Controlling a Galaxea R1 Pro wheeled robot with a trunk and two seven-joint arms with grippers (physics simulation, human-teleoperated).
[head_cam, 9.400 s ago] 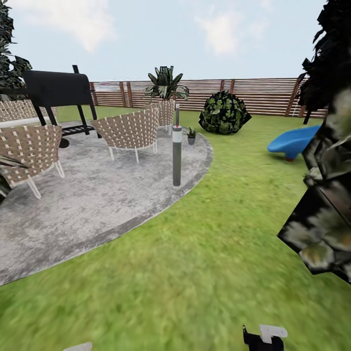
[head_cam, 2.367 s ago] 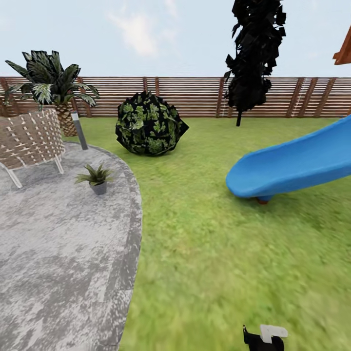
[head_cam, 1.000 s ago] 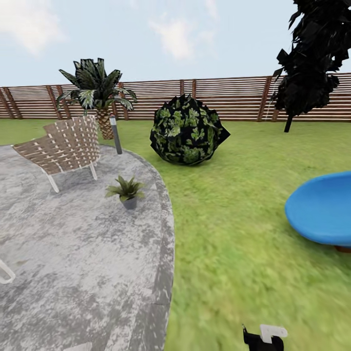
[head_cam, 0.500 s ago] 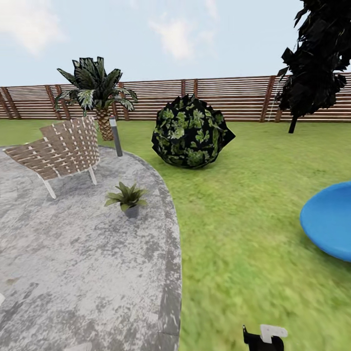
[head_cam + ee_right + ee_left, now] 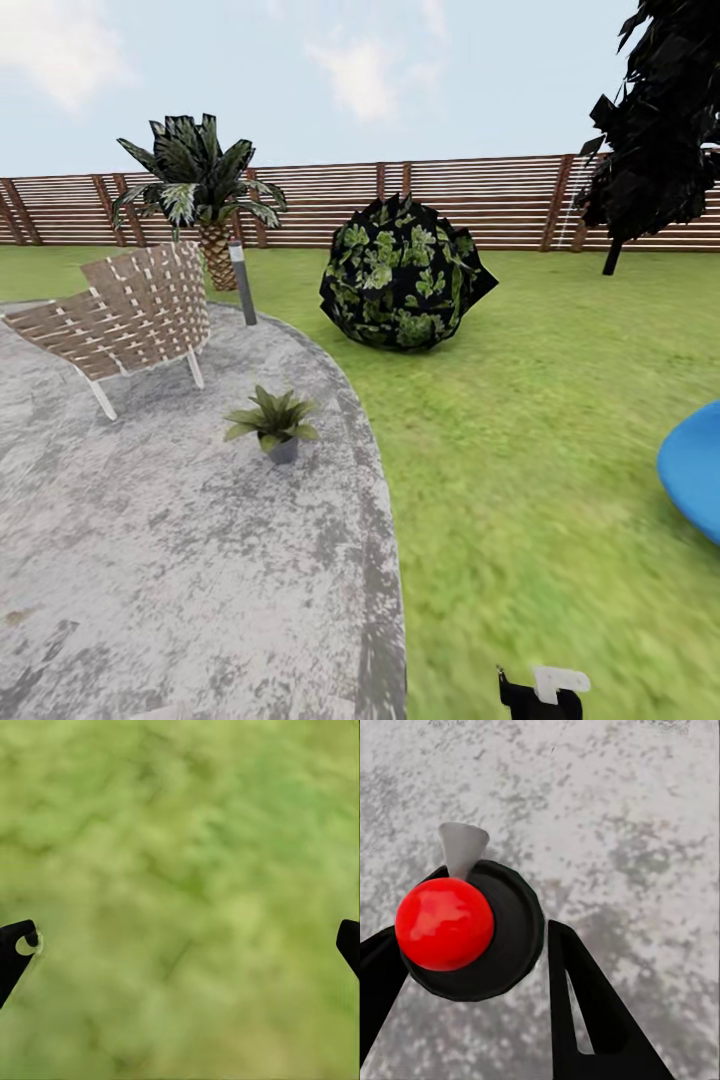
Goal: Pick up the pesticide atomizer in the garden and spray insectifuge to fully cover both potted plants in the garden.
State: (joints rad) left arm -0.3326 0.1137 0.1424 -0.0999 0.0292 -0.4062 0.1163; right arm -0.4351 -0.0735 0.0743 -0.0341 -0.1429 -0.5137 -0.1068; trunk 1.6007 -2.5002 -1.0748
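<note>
Left gripper point(image 5: 472, 975) fingers pinch the pesticide atomizer point(image 5: 469, 926), nozzle forward, carried ready for spraying. Right gripper point(image 5: 180, 945) fingers spread wide over grass. One potted plant point(image 5: 274, 421) sits on the paving, near the woven chair point(image 5: 125, 315).

A plant point(image 5: 275, 420) stands on the paving point(image 5: 150, 560) near its right edge, a chair point(image 5: 125, 315) behind-left. Behind the far edge: post point(image 5: 242, 285), palm point(image 5: 200, 190). A bush point(image 5: 405, 275) sits on the grass point(image 5: 540, 420).
</note>
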